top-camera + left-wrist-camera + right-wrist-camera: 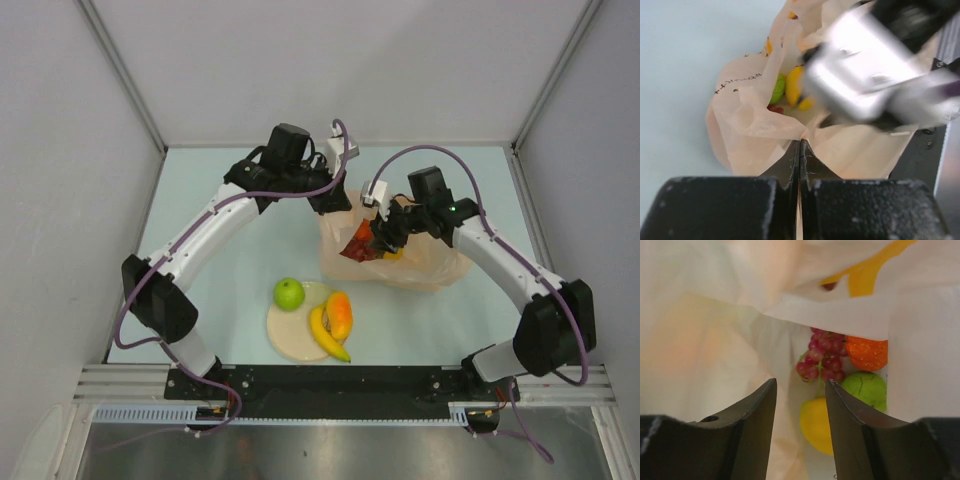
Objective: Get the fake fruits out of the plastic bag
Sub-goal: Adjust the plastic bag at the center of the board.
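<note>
Top external view: the plastic bag (430, 265) lies around the middle of the table (430, 320), a bit toward the right edge. The plate (290, 335) sits closer to the near edge with a green apple (289, 293), banana (328, 337) and mango (340, 312) on it, so the job looks roughly half done.

The left gripper (800, 150) has its jaws pinched tight on the bag's rim, most likely to hold the mouth up and open so the other arm can get in. It seems to work, since the film stands up like a little tent around the opening.

The right gripper (801, 385) is poked into that mouth with its jaws a narrow gap apart and nothing between them. It looks lined up for the next pick.

The bag is thin, crinkly, peach-pink and see-through, with orange and yellow prints. Down inside it are the grape bunch (822, 357), a red-orange piece (867, 352), a second green apple (867, 387) and a lemon (817, 425), all bunched together and glossy.
</note>
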